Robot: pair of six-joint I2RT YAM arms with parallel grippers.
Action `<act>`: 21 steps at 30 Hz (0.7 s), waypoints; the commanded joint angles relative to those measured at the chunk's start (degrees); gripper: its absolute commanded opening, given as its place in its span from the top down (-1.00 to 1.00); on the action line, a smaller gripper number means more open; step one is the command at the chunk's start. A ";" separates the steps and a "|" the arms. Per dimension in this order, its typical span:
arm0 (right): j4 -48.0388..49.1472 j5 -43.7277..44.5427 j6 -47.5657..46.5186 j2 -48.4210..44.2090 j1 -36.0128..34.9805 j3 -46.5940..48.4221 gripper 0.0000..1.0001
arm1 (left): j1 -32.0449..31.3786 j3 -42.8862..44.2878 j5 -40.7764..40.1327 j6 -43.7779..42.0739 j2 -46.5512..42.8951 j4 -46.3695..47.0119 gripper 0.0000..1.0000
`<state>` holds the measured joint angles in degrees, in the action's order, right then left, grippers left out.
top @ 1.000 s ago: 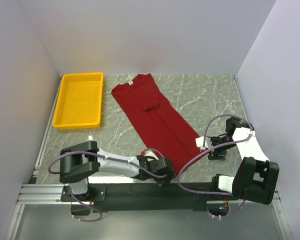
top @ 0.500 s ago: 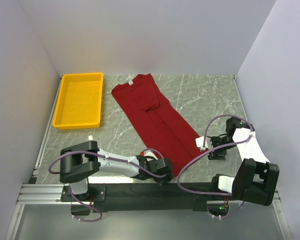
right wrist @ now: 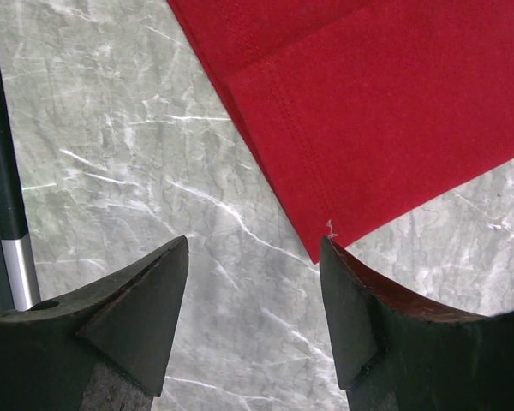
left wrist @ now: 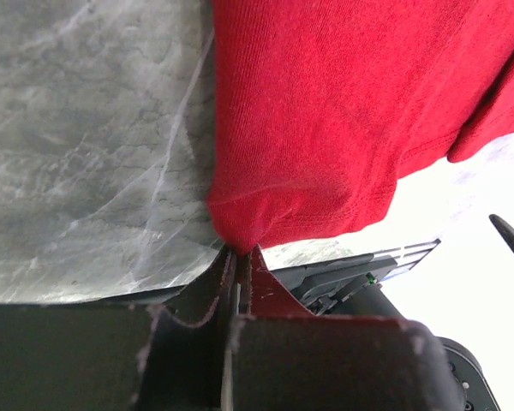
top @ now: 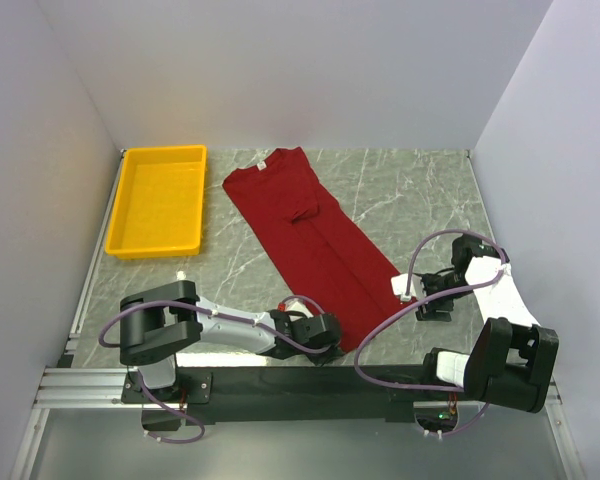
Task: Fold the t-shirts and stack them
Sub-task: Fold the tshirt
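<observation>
A dark red t-shirt (top: 305, 230) lies folded lengthwise into a long strip on the marble table, collar at the back, hem toward the arms. My left gripper (top: 332, 340) sits at the hem's near corner and is shut on a pinch of the red cloth (left wrist: 240, 235), which bunches up at the jaw tips (left wrist: 238, 253). My right gripper (top: 420, 292) hovers open beside the hem's right corner (right wrist: 319, 248); that corner lies just beyond the right fingertip (right wrist: 330, 253), with bare marble between the fingers.
A yellow plastic tray (top: 130, 212) stands at the back left. White walls close in the table on three sides. Bare marble (top: 410, 190) lies right of the shirt. The metal rail (top: 90, 385) runs along the near edge.
The left gripper has closed on the hem corner and shifted slightly left. The right arm and the shirt's body have not moved.
</observation>
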<state>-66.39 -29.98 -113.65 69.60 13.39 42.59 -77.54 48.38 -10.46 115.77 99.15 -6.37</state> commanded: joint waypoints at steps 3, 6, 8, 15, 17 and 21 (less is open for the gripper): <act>-3.22 0.09 -13.79 0.53 -0.03 -1.02 -0.41 | 0.72 -1.45 -5.01 3.43 1.66 -10.41 0.99; -3.13 0.88 -15.38 2.38 -1.77 -0.93 -0.41 | 0.46 -1.01 -4.84 2.71 0.87 -9.63 0.99; -0.77 0.97 -13.81 2.90 -3.01 -1.28 -0.41 | 0.37 -1.70 -4.57 2.80 0.08 -7.97 0.99; 8.90 2.20 -6.77 4.48 -8.37 -3.65 -0.36 | 0.19 -3.64 -4.31 3.06 -1.77 -4.79 0.99; 10.40 2.47 -5.63 5.80 -8.99 -3.22 -0.34 | 0.19 -3.91 -4.05 2.89 -1.95 -4.35 0.99; 13.12 4.75 -4.66 7.30 -9.61 -3.91 -0.31 | 0.19 -4.52 -3.43 2.45 -1.95 -3.04 0.99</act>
<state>-57.08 -26.98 -113.65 76.29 4.45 39.27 -77.54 46.02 -11.97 115.59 97.21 -4.89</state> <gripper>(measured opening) 0.658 0.034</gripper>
